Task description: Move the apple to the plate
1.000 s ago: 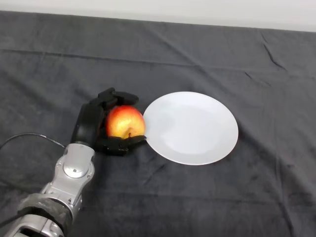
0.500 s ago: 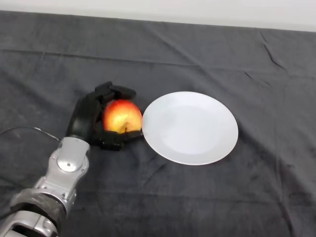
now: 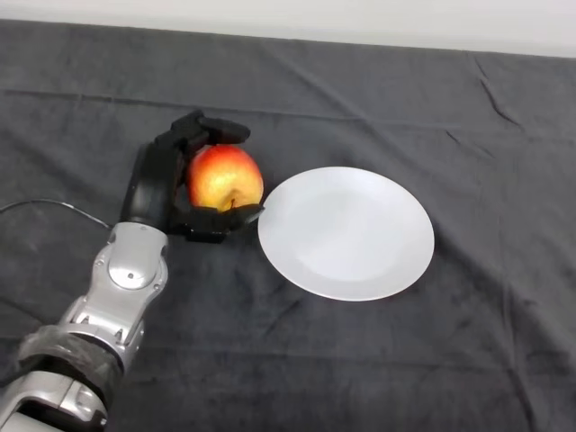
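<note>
One hand curls closed around the apple, beside the plate

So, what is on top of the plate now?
Nothing lies on the plate; its white surface shows bare. The apple sits left of it, held in the robot hand.

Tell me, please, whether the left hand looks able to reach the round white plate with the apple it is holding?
Probably yes. The left hand is curled round the red-and-yellow apple, right beside the round white plate; nothing lies on the dark cloth between them, and the plate shows bare.
</note>
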